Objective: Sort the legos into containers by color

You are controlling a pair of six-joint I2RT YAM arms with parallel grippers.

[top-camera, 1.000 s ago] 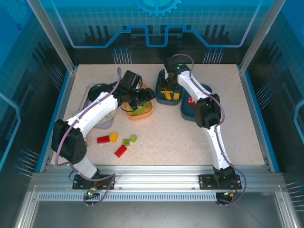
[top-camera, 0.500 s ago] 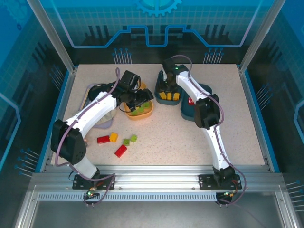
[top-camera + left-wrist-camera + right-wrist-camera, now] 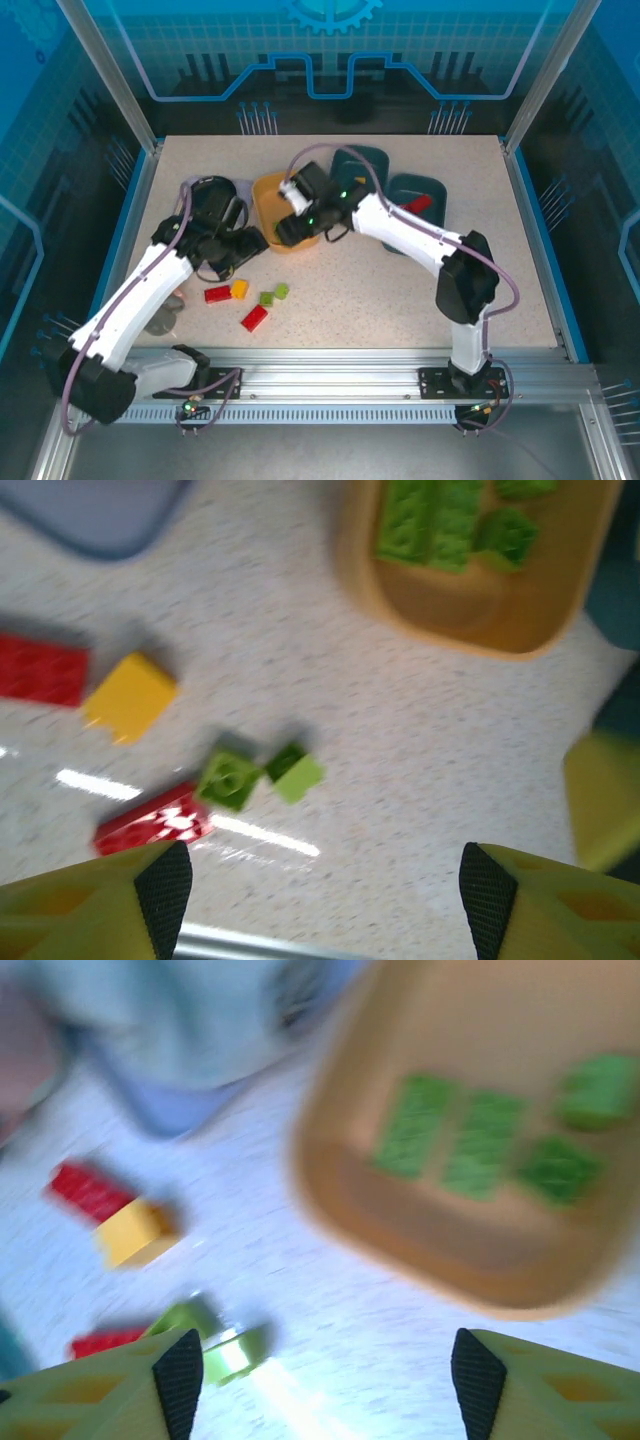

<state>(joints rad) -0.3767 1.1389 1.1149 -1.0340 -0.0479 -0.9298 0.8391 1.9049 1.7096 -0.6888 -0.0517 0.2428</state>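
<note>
Left arm (image 3: 140, 290): jaws are standing spread, gripping nothing. Right arm (image 3: 410, 235): jaws are also gaping and empty.

Five loose bricks are lying on the tabletop (image 3: 400, 300). Ahead of the left jaws, between the tips, a pair of green bricks (image 3: 232, 778) is sitting corner to corner. A red brick (image 3: 155, 820) is lying just beyond the left tip. Farther out on that side, a yellow brick (image 3: 130, 695) is sitting just beside a second red brick (image 3: 40, 668). The yellow-orange bin (image 3: 420, 1250), ahead of the right jaws, is holding sorted green bricks (image 3: 470, 1150).

Handling, as judged: the bricks are looking light, rigid and glossy, so probably slippery. The flat side walls are the place to pinch, low down near the tabletop, not on studs or corners. Closing on one green brick is likely to nudge its neighbour.
</note>
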